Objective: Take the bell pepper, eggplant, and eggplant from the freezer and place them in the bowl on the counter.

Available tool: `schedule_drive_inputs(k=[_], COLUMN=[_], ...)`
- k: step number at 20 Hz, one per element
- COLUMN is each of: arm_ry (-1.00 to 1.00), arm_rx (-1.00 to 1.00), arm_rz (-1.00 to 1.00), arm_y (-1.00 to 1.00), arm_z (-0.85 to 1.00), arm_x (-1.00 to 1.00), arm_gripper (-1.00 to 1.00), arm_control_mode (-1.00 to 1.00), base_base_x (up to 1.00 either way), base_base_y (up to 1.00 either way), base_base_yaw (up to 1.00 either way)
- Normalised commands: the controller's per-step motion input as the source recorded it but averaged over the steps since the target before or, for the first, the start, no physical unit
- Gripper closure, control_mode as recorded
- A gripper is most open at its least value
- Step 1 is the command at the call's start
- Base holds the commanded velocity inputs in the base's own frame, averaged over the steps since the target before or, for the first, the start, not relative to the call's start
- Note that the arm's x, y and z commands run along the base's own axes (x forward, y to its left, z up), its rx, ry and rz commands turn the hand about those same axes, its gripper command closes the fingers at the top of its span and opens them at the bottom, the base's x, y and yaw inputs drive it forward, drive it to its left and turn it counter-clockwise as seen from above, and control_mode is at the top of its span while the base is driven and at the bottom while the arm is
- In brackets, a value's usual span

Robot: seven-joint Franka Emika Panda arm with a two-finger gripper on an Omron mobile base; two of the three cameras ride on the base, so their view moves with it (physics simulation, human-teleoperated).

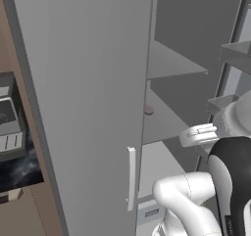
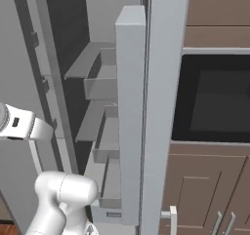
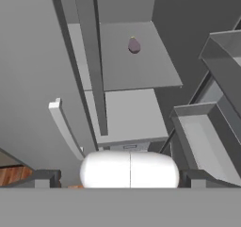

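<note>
The freezer (image 1: 88, 83) stands with its right door swung open, the white handle (image 1: 131, 178) on the flat grey left door's edge. One small purple eggplant (image 3: 134, 44) lies alone on a grey inner shelf (image 3: 136, 66), and its end peeks past the door edge as the eggplant (image 1: 148, 110). My gripper (image 3: 120, 180) hangs open in front of the compartment, well short of the eggplant, with nothing between its fingertips (image 3: 44, 179). A strip of the black counter (image 1: 22, 169) shows at the far left. The bell pepper and the bowl are out of view.
A coffee machine (image 1: 7, 117) sits on the counter left of the freezer. Grey door bins (image 2: 105, 85) jut out on the right side of the opening. A dark built-in oven (image 2: 215, 97) and taupe cabinets (image 2: 205, 190) lie further right.
</note>
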Motion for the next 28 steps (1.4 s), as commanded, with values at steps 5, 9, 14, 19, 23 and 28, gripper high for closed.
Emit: schedule_drive_inputs(k=[5, 9, 14, 19, 23, 28], arm_ry=[0.00, 0.00, 0.00, 0.00, -0.01, -0.04], arm_rx=[0.00, 0.00, 0.00, 0.00, 0.00, 0.00], arm_rz=[0.00, 0.00, 0.00, 0.02, 0.01, 0.01], arm_y=[0.00, 0.00, 0.00, 0.00, -0.03, -0.11], arm_z=[0.00, 0.00, 0.00, 0.00, -0.07, -0.21], arm_x=[0.00, 0.00, 0.00, 0.32, 0.66, 0.55], arm_gripper=[-1.00, -1.00, -1.00, -1.00, -1.00, -1.00], arm_control_mode=[1.00, 1.00, 1.00, -1.00, -1.00, -1.00], base_base_x=[0.61, 0.57, 0.67, 0.20, 0.00, 0.00], base_base_y=[-0.03, 0.00, -0.01, 0.00, 0.00, 0.00], base_base_yaw=[0.00, 0.00, 0.01, 0.02, 0.00, 0.00])
